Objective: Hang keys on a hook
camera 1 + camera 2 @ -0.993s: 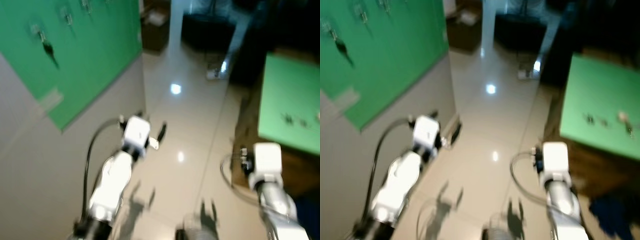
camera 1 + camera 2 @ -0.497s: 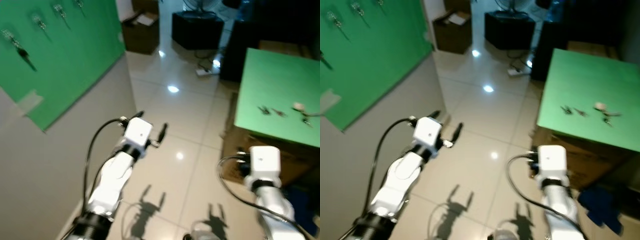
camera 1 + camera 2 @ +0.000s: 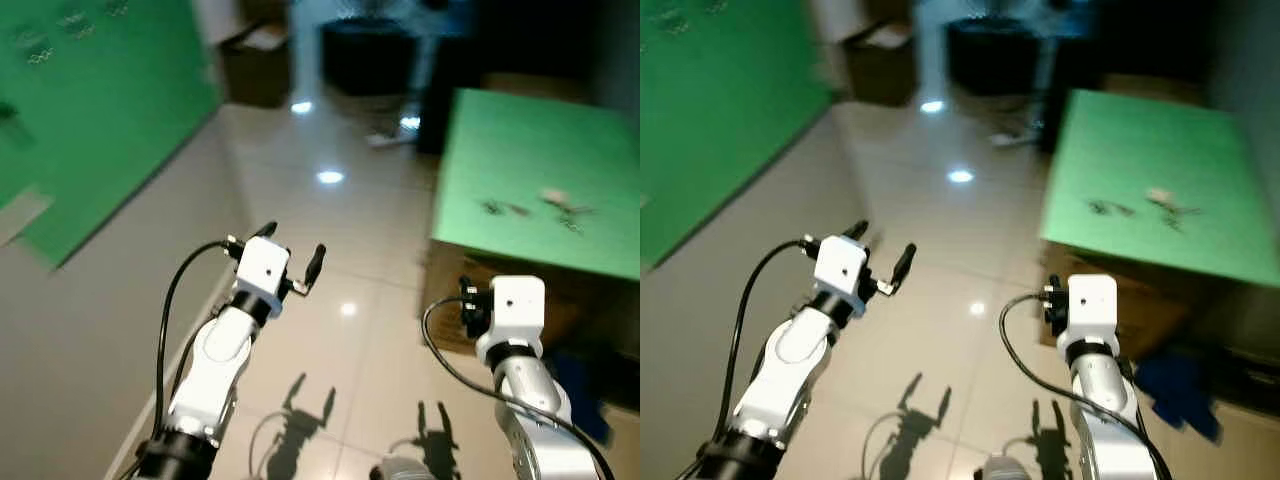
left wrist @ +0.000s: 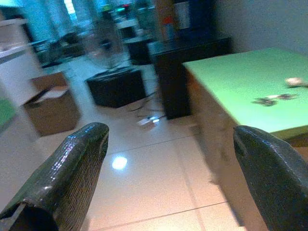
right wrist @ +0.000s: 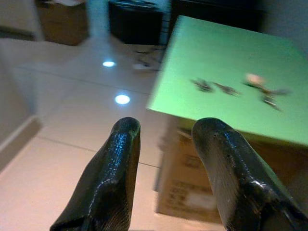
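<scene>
The keys lie as small dark bunches on the green table top, far right in the scene, beside a pale small object; blur hides their exact number and shape. They look light, stiff metal, likely to slide on the smooth surface and to jingle loose, so the ring or the bow of one key seems the best place to pinch, from above.

The right gripper points toward the table with its fingers a narrow gap apart and nothing between them. The left gripper is raised over the shiny tiled floor, its fingers spread wide and empty.

The green wall board with hooks stands far left, well apart from the table. A cardboard box and a black cabinet sit at the far end.
</scene>
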`<state>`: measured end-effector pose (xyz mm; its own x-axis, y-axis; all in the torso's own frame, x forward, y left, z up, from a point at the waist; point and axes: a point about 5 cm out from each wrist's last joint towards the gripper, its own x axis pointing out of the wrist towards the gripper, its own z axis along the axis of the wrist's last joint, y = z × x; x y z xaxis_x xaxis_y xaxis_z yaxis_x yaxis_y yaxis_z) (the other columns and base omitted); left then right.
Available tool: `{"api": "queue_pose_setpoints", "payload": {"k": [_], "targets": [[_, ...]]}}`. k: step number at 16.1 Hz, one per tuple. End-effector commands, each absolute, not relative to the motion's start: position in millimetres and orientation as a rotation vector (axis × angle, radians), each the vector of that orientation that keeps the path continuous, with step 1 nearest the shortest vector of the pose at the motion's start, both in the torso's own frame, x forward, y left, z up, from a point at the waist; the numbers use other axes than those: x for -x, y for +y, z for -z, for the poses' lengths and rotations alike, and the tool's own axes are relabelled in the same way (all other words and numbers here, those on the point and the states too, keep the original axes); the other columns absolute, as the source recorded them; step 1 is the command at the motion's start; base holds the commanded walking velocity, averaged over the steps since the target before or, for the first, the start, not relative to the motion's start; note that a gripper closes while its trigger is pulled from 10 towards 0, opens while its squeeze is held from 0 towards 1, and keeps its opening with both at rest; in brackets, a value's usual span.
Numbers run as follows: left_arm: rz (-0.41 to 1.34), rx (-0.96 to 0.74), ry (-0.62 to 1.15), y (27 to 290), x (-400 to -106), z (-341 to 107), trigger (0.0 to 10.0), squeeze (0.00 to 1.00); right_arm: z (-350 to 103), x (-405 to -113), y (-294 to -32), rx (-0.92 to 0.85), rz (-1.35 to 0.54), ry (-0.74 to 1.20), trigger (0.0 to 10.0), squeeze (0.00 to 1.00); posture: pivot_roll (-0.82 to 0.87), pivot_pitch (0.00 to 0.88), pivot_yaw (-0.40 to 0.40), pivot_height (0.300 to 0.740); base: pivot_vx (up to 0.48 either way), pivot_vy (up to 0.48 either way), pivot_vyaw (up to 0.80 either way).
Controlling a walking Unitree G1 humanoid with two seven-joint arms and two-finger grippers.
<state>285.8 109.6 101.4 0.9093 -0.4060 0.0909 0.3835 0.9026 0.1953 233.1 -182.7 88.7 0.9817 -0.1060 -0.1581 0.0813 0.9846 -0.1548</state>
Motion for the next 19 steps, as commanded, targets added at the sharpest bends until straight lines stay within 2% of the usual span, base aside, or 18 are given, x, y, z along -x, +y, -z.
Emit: {"api": "queue_pose_setpoints", "payload": {"k": [1,13,19], "targets": [[0.426,-0.172,-0.153,108,-286,-106,10.0,0.00,-86,-230,-187,0.140,0.111,0.173,10.0,0.00,-0.22,0.084,0.066,0.740,0.364,0.000,-0.80],[0.464,-0.199,-0.151,108,-292,-108,10.0,0.00,-88,-229,-197,0.135,0.173,0.169,10.0,0.00,-0.22,0.097,0.094,0.740,0.372,0.000,-0.80],[0.453,-0.178,-0.150,108,-292,-108,10.0,0.00,-98,-237,-183,0.198,0.020,0.105,10.0,0.00,-0.23,0.095,0.087,0.740,0.372,0.000,0.11]]}}
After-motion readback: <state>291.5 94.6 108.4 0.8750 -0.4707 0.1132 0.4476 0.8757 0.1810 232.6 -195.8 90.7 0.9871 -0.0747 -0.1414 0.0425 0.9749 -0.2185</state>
